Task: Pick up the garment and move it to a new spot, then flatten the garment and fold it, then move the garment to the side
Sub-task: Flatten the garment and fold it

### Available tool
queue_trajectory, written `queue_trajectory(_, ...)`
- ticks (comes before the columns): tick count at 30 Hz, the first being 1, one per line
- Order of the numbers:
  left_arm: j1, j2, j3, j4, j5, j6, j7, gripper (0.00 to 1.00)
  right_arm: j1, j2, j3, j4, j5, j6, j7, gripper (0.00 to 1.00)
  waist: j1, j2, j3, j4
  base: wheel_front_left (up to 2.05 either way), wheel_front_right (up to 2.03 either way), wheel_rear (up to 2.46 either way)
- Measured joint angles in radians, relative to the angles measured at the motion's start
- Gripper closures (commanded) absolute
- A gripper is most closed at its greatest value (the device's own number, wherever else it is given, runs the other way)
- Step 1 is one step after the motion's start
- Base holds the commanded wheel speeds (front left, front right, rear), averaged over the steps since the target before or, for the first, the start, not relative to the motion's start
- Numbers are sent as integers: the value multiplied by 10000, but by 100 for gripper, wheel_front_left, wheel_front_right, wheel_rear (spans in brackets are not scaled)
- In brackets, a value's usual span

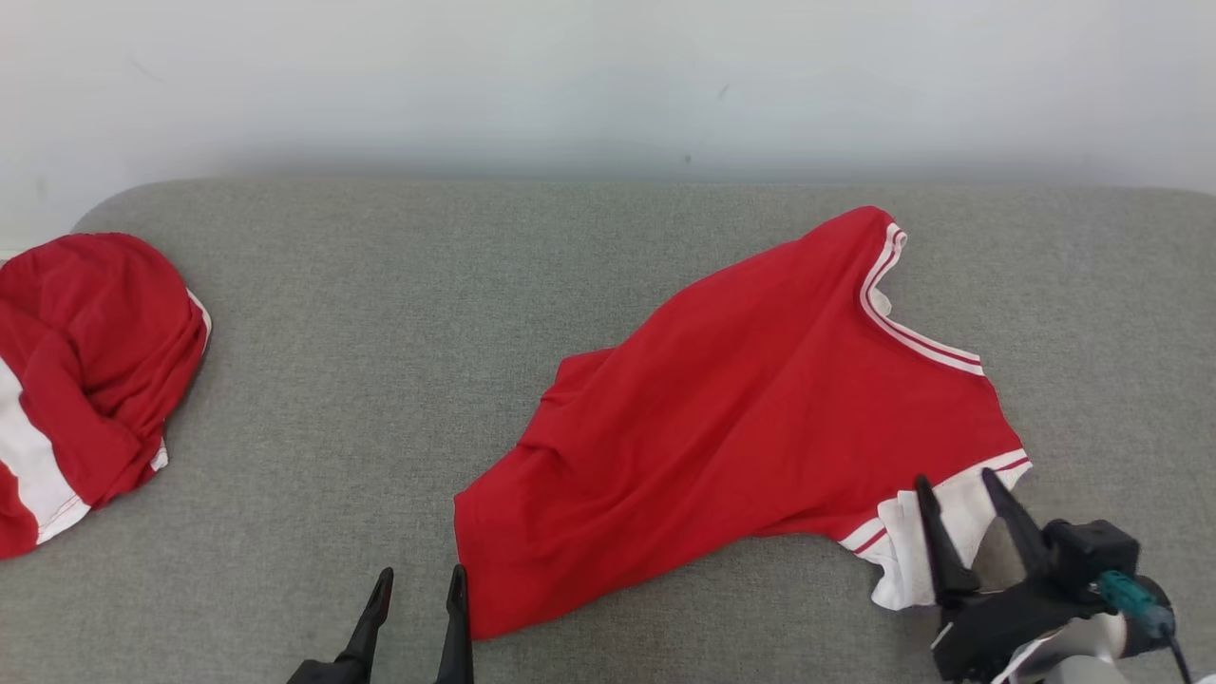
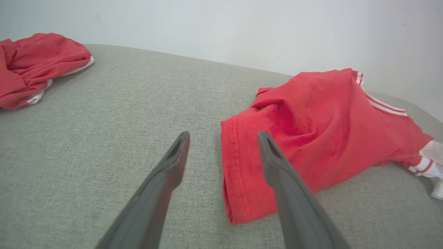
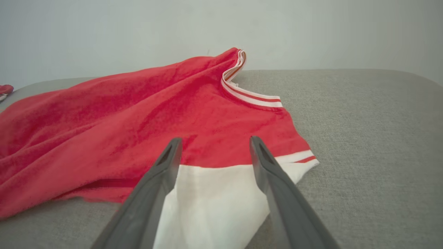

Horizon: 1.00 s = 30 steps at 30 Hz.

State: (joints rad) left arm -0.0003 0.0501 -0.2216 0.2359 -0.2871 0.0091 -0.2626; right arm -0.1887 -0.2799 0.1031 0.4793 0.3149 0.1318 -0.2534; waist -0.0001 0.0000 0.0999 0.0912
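The garment (image 1: 750,418) is a red T-shirt with white, red-striped trim, lying loosely spread and rumpled on the grey cushion (image 1: 380,380), right of centre. Its collar points to the far right. My right gripper (image 1: 958,486) hovers open over the white sleeve (image 3: 214,200) at the garment's near right corner, with nothing between its fingers. Open as well, my left gripper (image 1: 419,581) stands at the bottom edge just left of the garment's hem corner (image 2: 238,180); its right finger overlaps the hem in the left wrist view.
A second red and white garment (image 1: 85,380) lies bunched at the cushion's far left edge. A pale wall (image 1: 608,85) rises behind the cushion. Bare grey fabric stretches between the two garments.
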Motion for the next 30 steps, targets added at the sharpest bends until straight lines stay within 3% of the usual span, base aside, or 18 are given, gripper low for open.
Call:
queue_trajectory(11,-30,0,-128,52,0,-61,0,0,-44,242,-67,217,-759,0,997,2,0,0,-26,371,0,0,0)
queue_trajectory(12,-28,0,-125,59,-2,-61,0,0,-56,238,-127,276,-895,0,1112,52,0,0,-33,403,0,0,0)
queue_trajectory(13,-24,0,-117,65,-4,-61,0,0,-63,244,-217,328,-991,0,1166,67,0,0,-41,428,0,0,0)
queue_trajectory(14,-20,2,-117,73,-6,-59,0,0,-64,257,-301,385,-1106,0,1187,97,0,0,-53,443,0,0,0)
queue_trajectory(23,172,0,-128,111,-42,-65,0,0,-3,625,-813,468,-1317,0,970,100,0,0,-263,265,0,0,0)
queue_trajectory(30,265,-2,-196,136,-46,-94,0,0,1429,823,-1718,-872,-673,0,575,100,0,0,-520,-138,0,0,0)
